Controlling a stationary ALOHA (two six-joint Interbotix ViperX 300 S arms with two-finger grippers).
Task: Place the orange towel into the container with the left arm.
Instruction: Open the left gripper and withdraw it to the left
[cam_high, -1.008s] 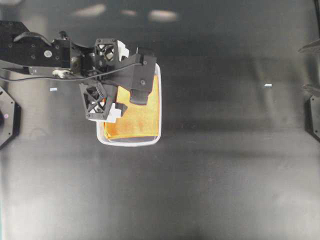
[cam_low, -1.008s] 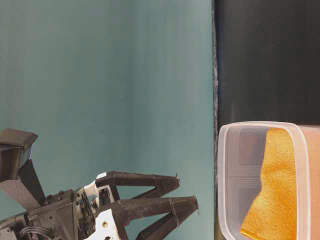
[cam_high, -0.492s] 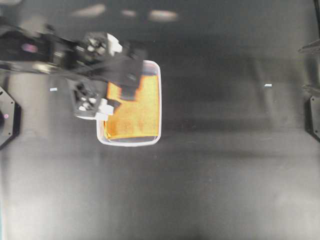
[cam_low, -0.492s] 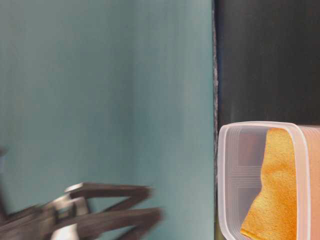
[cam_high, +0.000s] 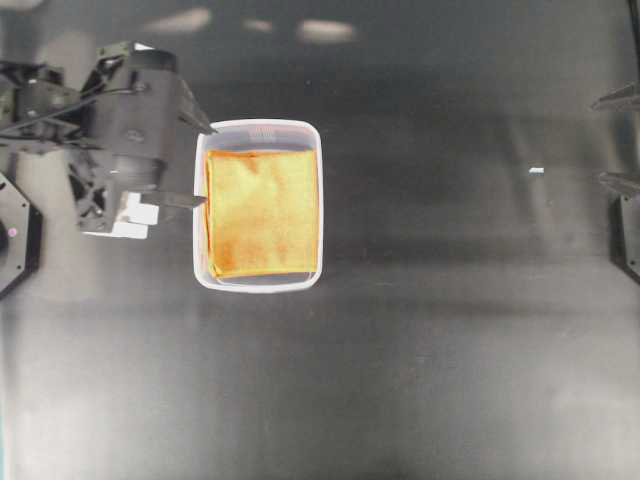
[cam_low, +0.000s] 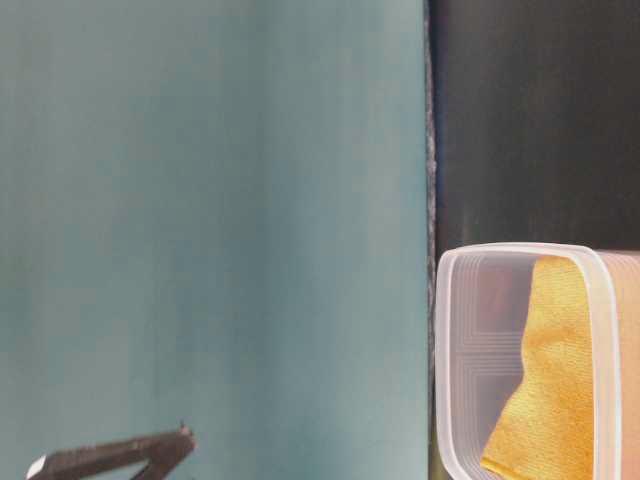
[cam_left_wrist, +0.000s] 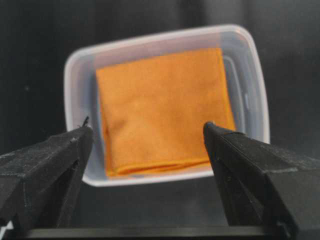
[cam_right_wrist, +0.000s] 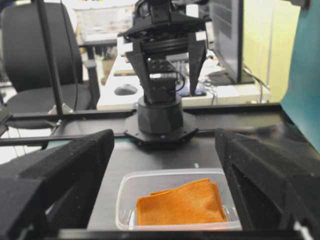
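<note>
One towel (cam_high: 262, 212), one tub (cam_high: 257, 284), and the first now lies flat inside the second, upper left of centre in the overhead view. A second ago my left gripper (cam_high: 199, 163) hung right over that tub, hiding part of the cloth; now it sits off the tub's left rim, toward the frame's left edge, and the whole orange square shows. In the table-level view the fingers have slid almost out of the lower left corner. I read that as the drop being done and the arm backing away, so the task looks finished bar the retreat.

Left jaws stand wide apart with nothing between them; in the wrist view the towel lies well beyond the two dark tips. The right gripper (cam_right_wrist: 165, 185) is also spread wide and empty, at the far right of the overhead view.

Towel: soft, matte, mottled orange, folded roughly square with layered edges along one side. Tub: clear, thin plastic, rounded corners, thick pale rim. Table (cam_high: 450, 350): dark, smooth, faintly glossy.
</note>
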